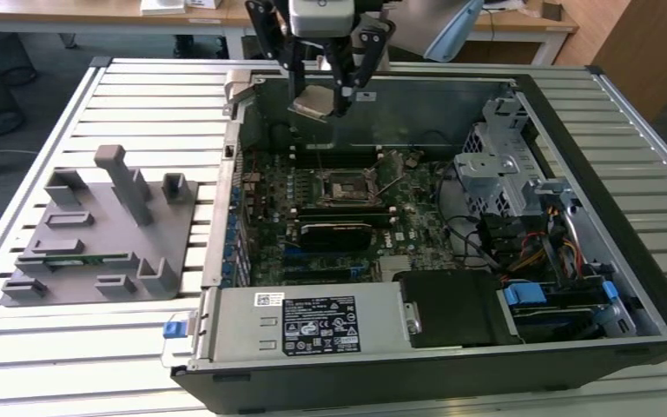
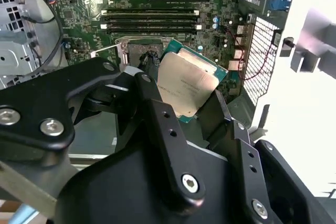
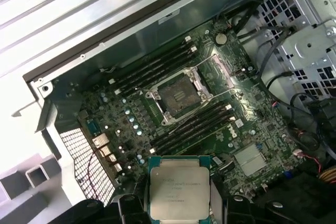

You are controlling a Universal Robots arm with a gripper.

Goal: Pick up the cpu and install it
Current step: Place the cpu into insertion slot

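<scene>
Silvery cpu point(image 3: 179, 186) hangs clamped in the tool point(image 1: 320, 102) above the open computer case point(image 1: 426, 375).

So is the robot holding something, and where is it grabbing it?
Yes. The end effector holds the cpu, pinched by two opposite edges, with its silvery top left bare. It hangs above the open computer case.

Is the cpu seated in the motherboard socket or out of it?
Out. The pincer holds the cpu above the board, and the socket sits bare.
</scene>
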